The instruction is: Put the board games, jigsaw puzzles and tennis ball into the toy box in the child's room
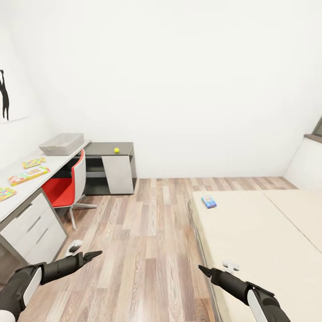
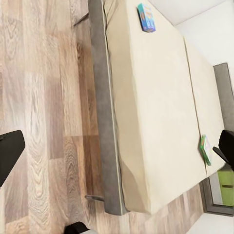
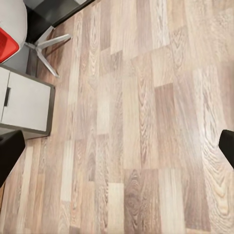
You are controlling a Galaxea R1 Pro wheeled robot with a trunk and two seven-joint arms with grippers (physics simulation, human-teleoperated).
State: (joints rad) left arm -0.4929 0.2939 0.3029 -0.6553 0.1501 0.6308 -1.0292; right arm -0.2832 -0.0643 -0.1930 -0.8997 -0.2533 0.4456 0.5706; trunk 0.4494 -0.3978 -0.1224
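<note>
Nothing looks packed yet. The shallow pale grey toy box [image 1: 61, 143] sits on the long pale worktop [image 1: 27, 190], apparently empty. A lettered game box [image 1: 28, 175] and two multicoloured puzzle sheets [image 1: 34, 162] lie near it. The yellow-green tennis ball [image 1: 116, 150] rests on the lower dark cabinet. The small blue-teal game box [image 1: 209, 201] and a green-edged one [image 2: 205, 149] lie on the beige bed [image 1: 259, 241]. The left gripper [image 1: 91, 256] and right gripper [image 1: 205, 270] hang empty over the floor, each looking spread in its wrist view.

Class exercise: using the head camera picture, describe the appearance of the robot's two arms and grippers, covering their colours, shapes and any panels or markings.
Both arms are mostly glossy black, with white panels on the upper segments near the frame's lower corners. Each tapers through a rounded black forearm to a slim, pointed black gripper: the left gripper and the right gripper. No cables or lettering are visible.
</note>
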